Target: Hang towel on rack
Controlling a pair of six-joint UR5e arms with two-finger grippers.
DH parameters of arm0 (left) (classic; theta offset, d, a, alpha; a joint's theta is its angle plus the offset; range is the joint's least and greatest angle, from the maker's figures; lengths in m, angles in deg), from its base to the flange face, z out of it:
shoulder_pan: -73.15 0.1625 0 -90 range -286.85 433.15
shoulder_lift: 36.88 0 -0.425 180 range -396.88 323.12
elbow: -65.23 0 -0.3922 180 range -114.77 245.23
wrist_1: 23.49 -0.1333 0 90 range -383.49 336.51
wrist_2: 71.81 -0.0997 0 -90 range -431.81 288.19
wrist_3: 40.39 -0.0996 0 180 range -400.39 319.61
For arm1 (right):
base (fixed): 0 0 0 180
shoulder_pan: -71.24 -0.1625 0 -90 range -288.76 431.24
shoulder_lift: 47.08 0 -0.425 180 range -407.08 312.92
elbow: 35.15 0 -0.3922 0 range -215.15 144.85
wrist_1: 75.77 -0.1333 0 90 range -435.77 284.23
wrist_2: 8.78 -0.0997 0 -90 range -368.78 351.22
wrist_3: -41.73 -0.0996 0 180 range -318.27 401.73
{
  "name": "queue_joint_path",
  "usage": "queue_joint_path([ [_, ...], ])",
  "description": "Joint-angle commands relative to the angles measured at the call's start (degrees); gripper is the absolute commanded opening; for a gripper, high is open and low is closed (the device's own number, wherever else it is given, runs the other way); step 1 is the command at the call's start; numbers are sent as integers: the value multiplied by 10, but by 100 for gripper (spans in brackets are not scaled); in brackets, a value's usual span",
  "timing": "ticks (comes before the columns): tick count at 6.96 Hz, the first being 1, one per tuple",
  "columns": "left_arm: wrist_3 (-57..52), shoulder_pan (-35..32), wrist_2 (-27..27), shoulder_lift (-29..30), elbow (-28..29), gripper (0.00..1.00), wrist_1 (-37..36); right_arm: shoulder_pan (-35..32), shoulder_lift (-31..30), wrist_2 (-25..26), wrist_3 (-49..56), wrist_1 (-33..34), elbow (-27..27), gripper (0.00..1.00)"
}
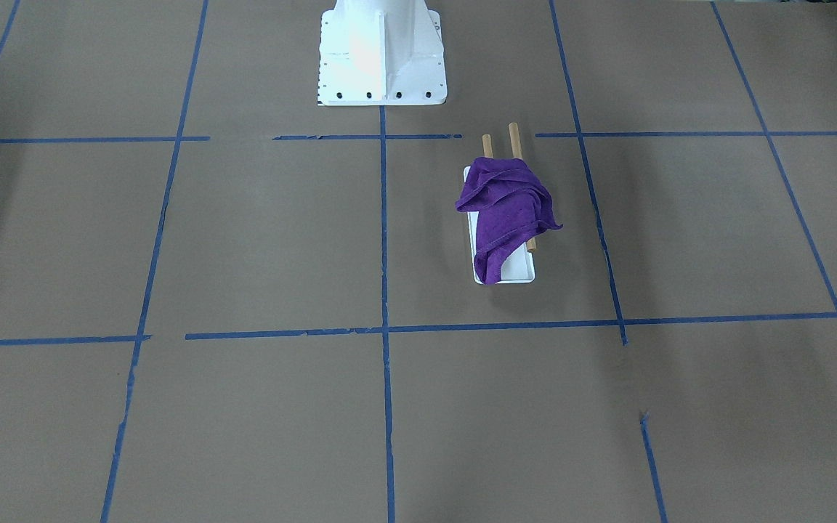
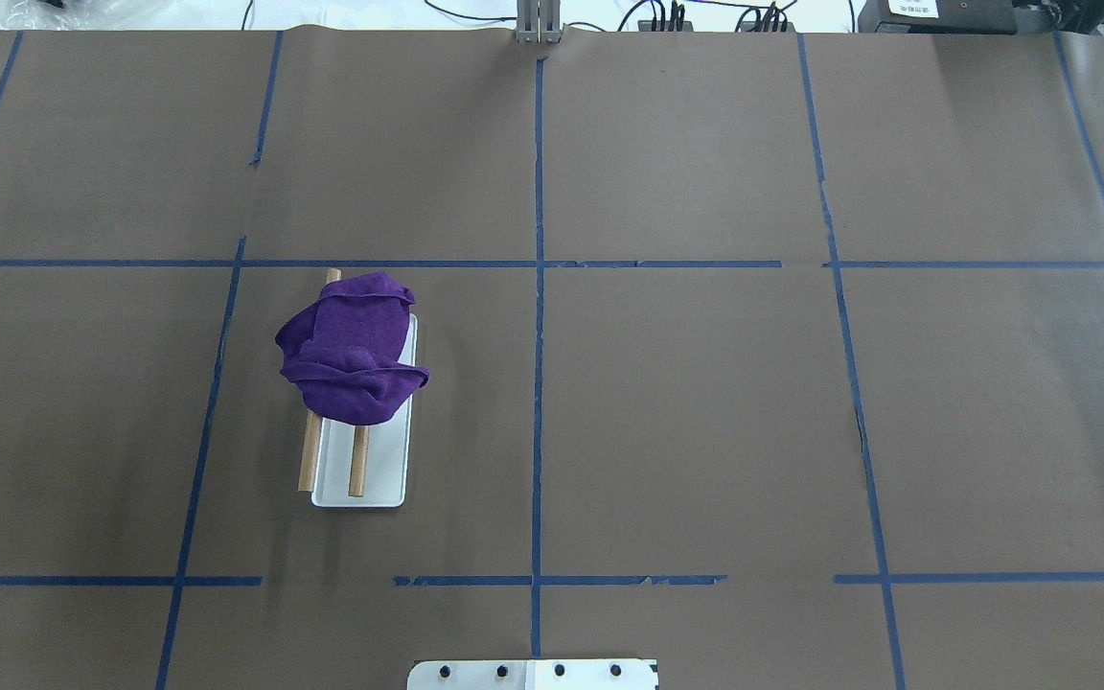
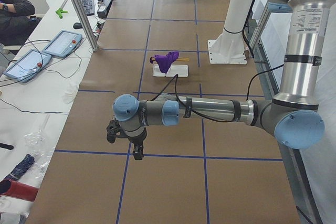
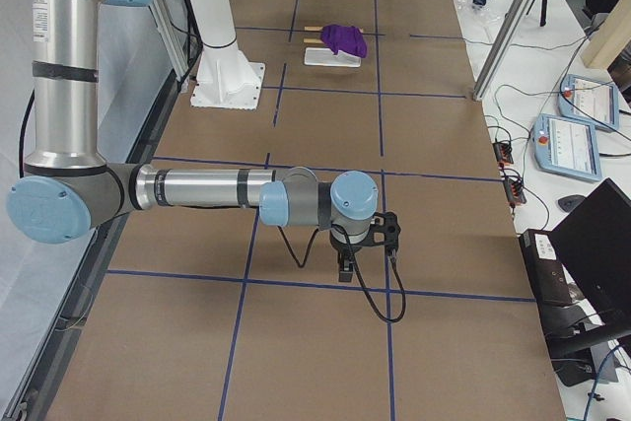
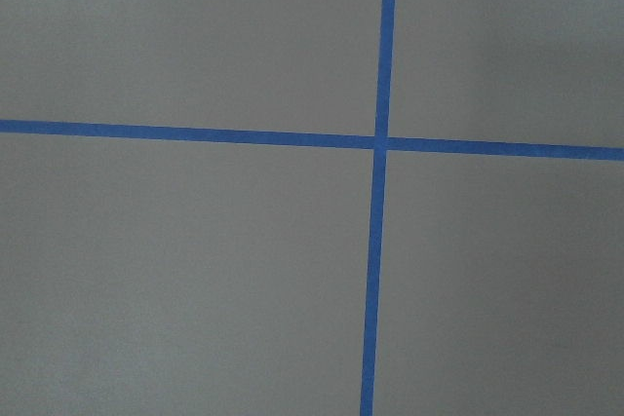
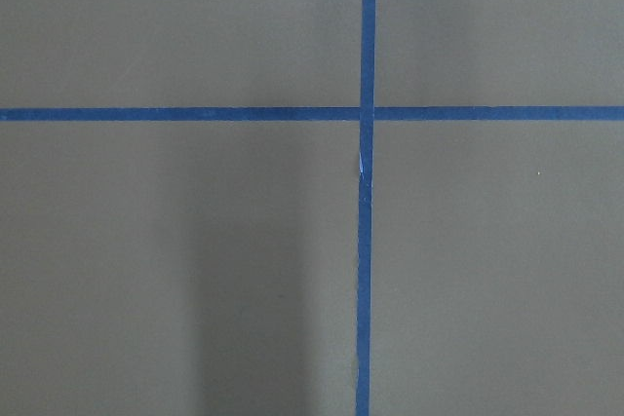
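Observation:
A crumpled purple towel (image 1: 509, 211) lies bunched over the two wooden rods (image 1: 514, 138) of the rack, whose white base (image 1: 516, 272) shows under it. In the overhead view the towel (image 2: 351, 355) covers the far half of the rack (image 2: 384, 479) and both rods stick out toward the robot. My left gripper (image 3: 137, 151) shows only in the exterior left view, far from the towel (image 3: 167, 60), above the paper; I cannot tell its state. My right gripper (image 4: 345, 268) shows only in the exterior right view, likewise far from the towel (image 4: 344, 38).
The white bolted robot pedestal (image 1: 382, 65) stands behind the rack. Brown paper with blue tape lines (image 2: 538, 383) covers the table. Both wrist views show only paper and a tape cross (image 5: 378, 141). Teach pendants (image 3: 29, 61) and cables lie on the side bench.

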Motion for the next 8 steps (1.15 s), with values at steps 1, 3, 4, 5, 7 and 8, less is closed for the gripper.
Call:
queue_joint_path([
  [1,0,0,0,0,0,100,0,-18,28,-5,0,40,8,100],
  [3,0,1,0,1,-1,100,0,-21,44,-2,6,65,8,100],
  [4,0,0,0,2,-1,100,0,-21,44,-3,6,65,7,100],
  [5,0,0,0,2,-2,100,0,-21,44,0,6,65,7,100],
  [7,0,1,0,3,-1,100,1,-21,44,2,6,64,8,100],
  [8,0,1,0,3,-1,100,1,-21,44,3,6,63,8,100],
])
